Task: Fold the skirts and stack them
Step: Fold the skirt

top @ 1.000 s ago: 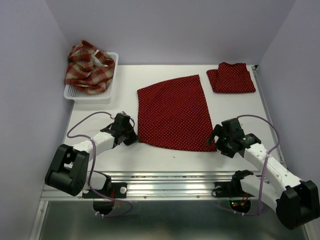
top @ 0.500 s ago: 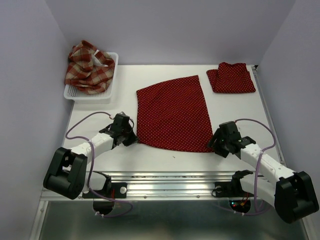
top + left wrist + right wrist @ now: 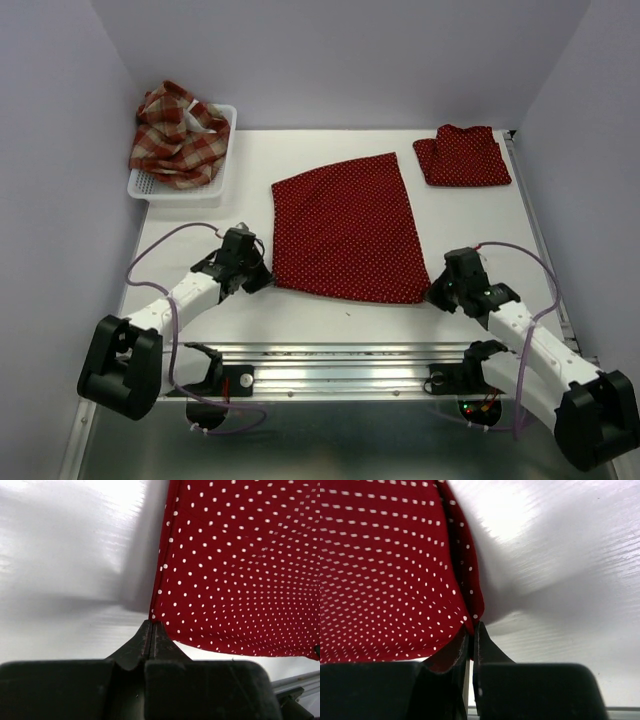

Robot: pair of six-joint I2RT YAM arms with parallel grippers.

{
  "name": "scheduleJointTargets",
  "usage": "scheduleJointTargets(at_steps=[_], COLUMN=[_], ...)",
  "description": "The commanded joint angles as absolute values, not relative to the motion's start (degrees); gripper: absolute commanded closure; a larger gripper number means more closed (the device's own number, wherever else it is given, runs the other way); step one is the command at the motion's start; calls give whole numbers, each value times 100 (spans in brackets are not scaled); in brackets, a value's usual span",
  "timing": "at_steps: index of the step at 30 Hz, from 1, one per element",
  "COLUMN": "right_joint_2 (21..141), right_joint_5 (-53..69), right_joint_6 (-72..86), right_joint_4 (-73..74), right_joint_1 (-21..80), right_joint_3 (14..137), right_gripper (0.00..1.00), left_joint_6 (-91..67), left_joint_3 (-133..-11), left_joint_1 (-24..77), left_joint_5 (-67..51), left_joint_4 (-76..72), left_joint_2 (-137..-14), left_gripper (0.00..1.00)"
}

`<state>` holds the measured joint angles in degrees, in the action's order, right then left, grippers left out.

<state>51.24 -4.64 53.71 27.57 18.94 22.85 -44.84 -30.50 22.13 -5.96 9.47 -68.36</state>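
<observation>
White tabletop (image 3: 470, 225): my left gripper (image 3: 264, 280) and right gripper (image 3: 432, 293) clamp the near corners of the polka-dot skirt (image 3: 345, 225), and I fear such shallow pinches slipping during lifting.

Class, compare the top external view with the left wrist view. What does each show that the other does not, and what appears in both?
Only the top view: the plaid skirt heaped in the white basket, the folded polka-dot skirt far right, and the right gripper at the near right corner of the spread skirt. Only the left wrist view: the left gripper seen close, tips pinched shut on the near left hem corner. Both: the spread skirt, the left gripper and the white table.
</observation>
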Motion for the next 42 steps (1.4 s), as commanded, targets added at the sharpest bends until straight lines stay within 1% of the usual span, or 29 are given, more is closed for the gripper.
scheduleJointTargets(at_steps=[1, 7, 11, 15, 18, 22, 26, 29, 36, 42], right_joint_2=[4405, 3579, 3174, 3006, 3006, 3155, 3436, 3743, 4507, 5114], right_joint_5=[-422, -352, -492, -405, -430, -544, -931, -949, -1353, -1862], right_joint_6=[5221, 5159, 5229, 5221, 5151, 4984, 4799, 4746, 4527, 4281], right_joint_4=[3312, 4778, 5351, 5905, 6108, 5968, 5565, 5143, 4063, 3719], right_joint_1=[1925, 1925, 1925, 1925, 1925, 1925, 1925, 1925, 1925, 1925], right_joint_3=[2716, 3681, 4104, 4788, 5035, 5282, 5528, 5502, 5598, 5967], right_gripper=[99, 99, 99, 99, 99, 99, 99, 99, 99, 99], left_joint_6=[-4254, -4052, -4113, -4227, -4306, -4333, -4316, -4289, -4210, -4166], left_joint_3=[-3146, -3410, -3559, -3691, -3849, -4122, -4333, -4570, -5307, -5765], left_joint_1=[2241, 2259, 2259, 2267, 2259, 2268, 2268, 2268, 2267, 2233], left_joint_5=[-519, -1089, -1431, -1774, -1863, -1899, -1758, -1741, -1214, -862], left_joint_4=[1598, 2415, 2855, 3234, 3384, 3366, 3078, 2874, 2558, 2540], left_joint_2=[-6083, -5423, -5011, -4493, -4246, -4219, -4473, -4824, -5720, -6283], left_gripper=[100, 100, 100, 100, 100, 100, 100, 100, 100, 100])
